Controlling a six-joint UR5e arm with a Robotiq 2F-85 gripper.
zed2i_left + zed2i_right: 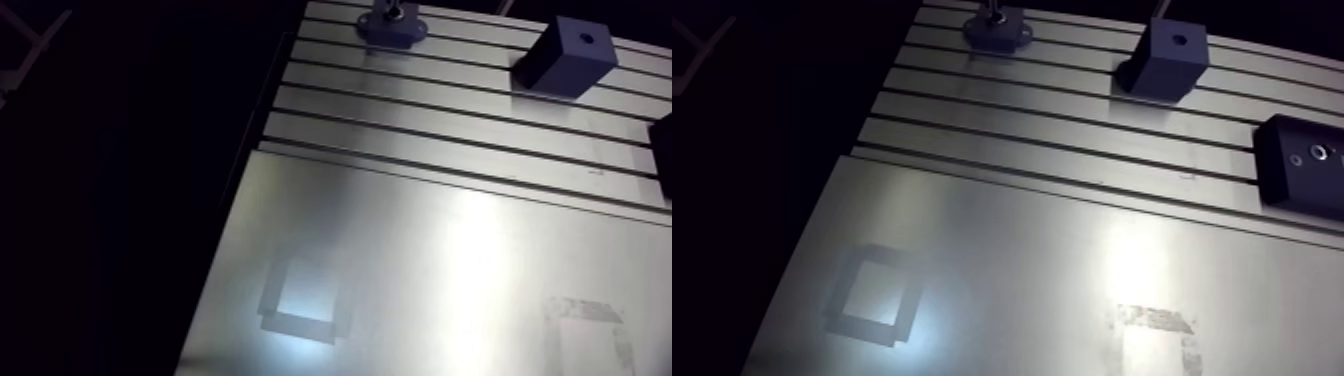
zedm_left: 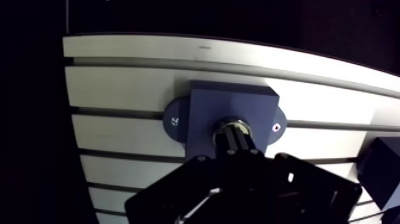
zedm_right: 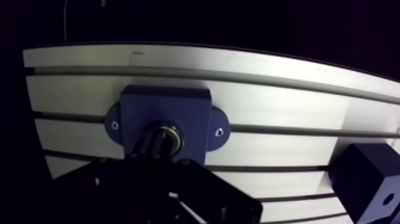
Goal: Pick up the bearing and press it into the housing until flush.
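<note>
The housing (image 2: 202,107) is a dark blue block with two screwed side flanges, fixed to the slotted table near its far left corner. A metallic bearing (image 2: 233,123) sits in the housing's central bore, its rim showing just beyond my fingertips. My gripper (image 2: 235,143) stands right over the bore, fingers shut together with their tips on the bearing. In the arm view the housing (image 1: 395,28) shows at the far end of the table, with only the gripper's tip (image 1: 392,10) above it.
A dark blue cube with a top hole (image 1: 1167,55) stands to the right of the housing. Nearer and further right lies a black block with holes (image 1: 1302,165). A smooth plate with a taped square outline (image 1: 872,295) fills the foreground. The table edge (image 1: 235,190) runs along the left.
</note>
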